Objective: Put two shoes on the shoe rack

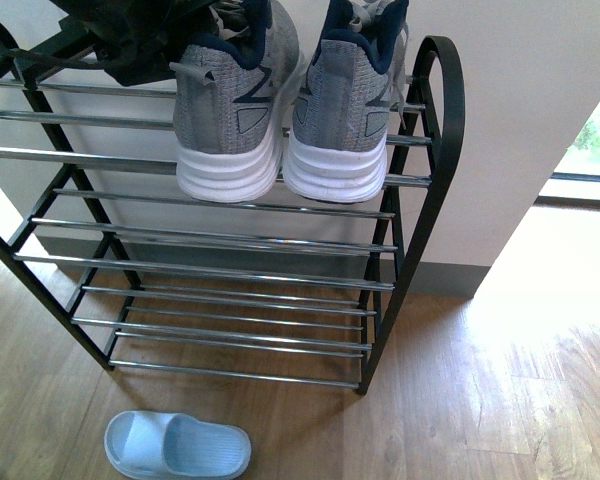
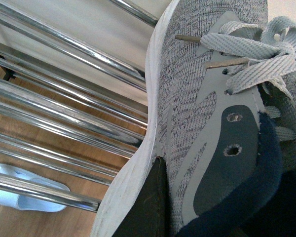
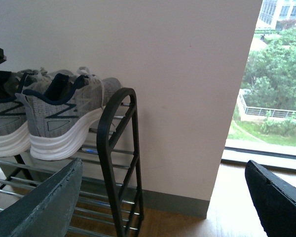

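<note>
**Q:** Front view, biggest thing first. What is it?

**A:** The rack (image 1: 435, 120). Its black frame and shiny bars run from the upper left of the frame down past the middle. It stands on a wood floor (image 1: 500, 400) against a pale wall (image 1: 520, 100).

**Q:** Where are the shoes?

**A:** Both are on the highest shelf in sight, in the upper middle of the frame. They stand upright with their heels toward me, side by side, the white soles just about meeting. The first shoe (image 1: 230, 110) is left of centre and the second shoe (image 1: 345, 105) is beside the rack's rounded corner.

**Q:** And your left hand?

**A:** My left hand (image 1: 150, 45) is the dark shape in the upper left of the frame, at the collar of the first shoe. In the left wrist view, one dark finger (image 2: 149, 207) lies against that shoe's grey knit side, next to the white sole. I can't see the other finger, so I cannot tell whether I am gripping or have let go.

**Q:** Your right hand?

**A:** My right hand (image 3: 163, 168) is released. In the right wrist view its fingers are spread wide and hold nothing. It hangs off to the side of the rack's black end frame.

**Q:** Anything smaller?

**A:** A pale blue slipper (image 1: 177, 445) lies on the floor in the lower left of the frame, in front of the rack and apart from it.
</note>
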